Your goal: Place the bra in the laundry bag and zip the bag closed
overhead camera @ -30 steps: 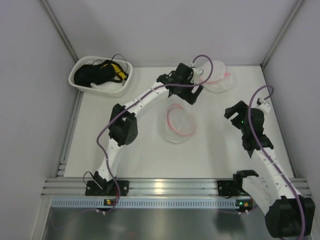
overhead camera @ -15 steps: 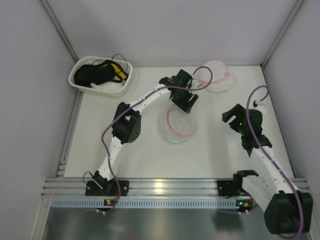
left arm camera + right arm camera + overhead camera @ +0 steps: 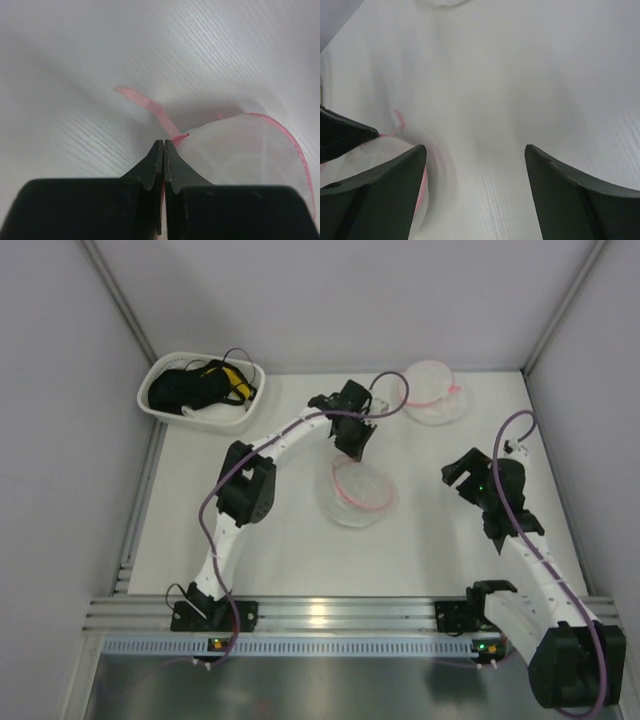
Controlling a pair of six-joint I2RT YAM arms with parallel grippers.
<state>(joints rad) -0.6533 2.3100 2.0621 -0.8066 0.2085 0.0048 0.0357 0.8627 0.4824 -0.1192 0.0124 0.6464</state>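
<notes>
The laundry bag [image 3: 355,490], a round white mesh pouch with a pink zipper ring, lies mid-table. My left gripper [image 3: 352,445] is at its far rim, shut on a pink tab there [image 3: 164,142]. The left wrist view shows pink pinched between the closed fingers, with the mesh dome [image 3: 245,150] to the right and a loose pink strip [image 3: 150,105] on the table beyond. A second laundry bag, a pale white rounded piece with a pink edge, lies at the back right. My right gripper [image 3: 458,468] hovers open to the right of the bag [image 3: 395,165], holding nothing.
A white oval basket [image 3: 200,390] with a black and yellow tangle stands at the back left. Grey walls close in the table on three sides. The left arm's fingertip [image 3: 345,135] shows at the left edge of the right wrist view.
My left gripper has moved from beside the second laundry bag toward me to the mid-table bag's far rim and shut on its pink tab. The right gripper has shifted slightly left.
</notes>
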